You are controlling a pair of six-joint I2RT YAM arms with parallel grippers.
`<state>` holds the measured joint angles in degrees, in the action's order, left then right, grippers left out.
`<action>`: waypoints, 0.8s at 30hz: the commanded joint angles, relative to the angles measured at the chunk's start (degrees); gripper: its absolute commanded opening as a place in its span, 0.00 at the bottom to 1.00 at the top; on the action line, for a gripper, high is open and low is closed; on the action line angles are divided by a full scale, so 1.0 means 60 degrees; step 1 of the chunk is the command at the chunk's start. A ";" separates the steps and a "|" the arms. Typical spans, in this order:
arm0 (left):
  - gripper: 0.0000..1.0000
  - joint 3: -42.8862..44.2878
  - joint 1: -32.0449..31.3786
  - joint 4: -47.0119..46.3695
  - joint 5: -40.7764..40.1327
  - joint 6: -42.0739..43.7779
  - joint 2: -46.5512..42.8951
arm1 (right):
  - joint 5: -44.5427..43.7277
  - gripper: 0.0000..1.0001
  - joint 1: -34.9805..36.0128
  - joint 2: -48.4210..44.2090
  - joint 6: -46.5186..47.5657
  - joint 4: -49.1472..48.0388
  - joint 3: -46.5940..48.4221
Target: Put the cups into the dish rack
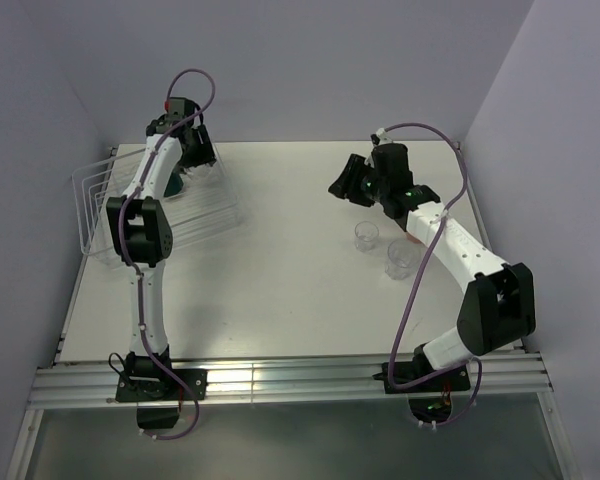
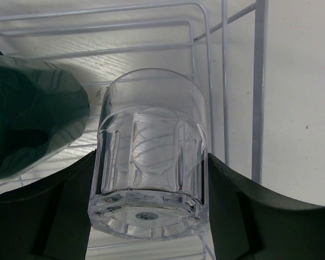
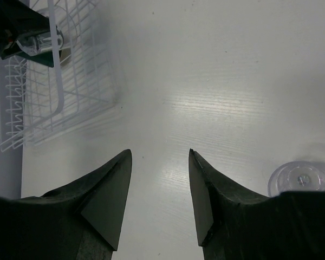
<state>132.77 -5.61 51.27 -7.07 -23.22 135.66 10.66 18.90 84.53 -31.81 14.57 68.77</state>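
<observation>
Your left hand (image 2: 151,216) grips a clear tumbler (image 2: 149,157) over the dish rack (image 2: 227,65): lower and release; right hand (image 3: 160,200) gapes empty.

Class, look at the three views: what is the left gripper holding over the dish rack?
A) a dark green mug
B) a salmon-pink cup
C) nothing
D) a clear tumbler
D: in the left wrist view a clear tumbler sits clamped between the left gripper fingers, above the dish rack wires.
</observation>
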 commanded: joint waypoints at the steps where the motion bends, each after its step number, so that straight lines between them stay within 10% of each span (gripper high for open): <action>1: 0.04 0.0211 -0.0018 -0.0517 -0.0198 0.0018 -0.0065 | 0.0070 0.54 0.0073 0.0061 0.0175 -0.0450 -0.0066; 24: 0.36 0.0049 -0.0003 -0.0898 -0.0418 -0.0275 0.0345 | 0.0070 0.54 0.0220 0.0399 0.0292 -0.0319 0.0081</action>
<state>132.66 -5.58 48.56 -7.94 -23.88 137.73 11.07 19.59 86.26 -31.33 14.15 68.75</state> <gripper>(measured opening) 0.737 0.539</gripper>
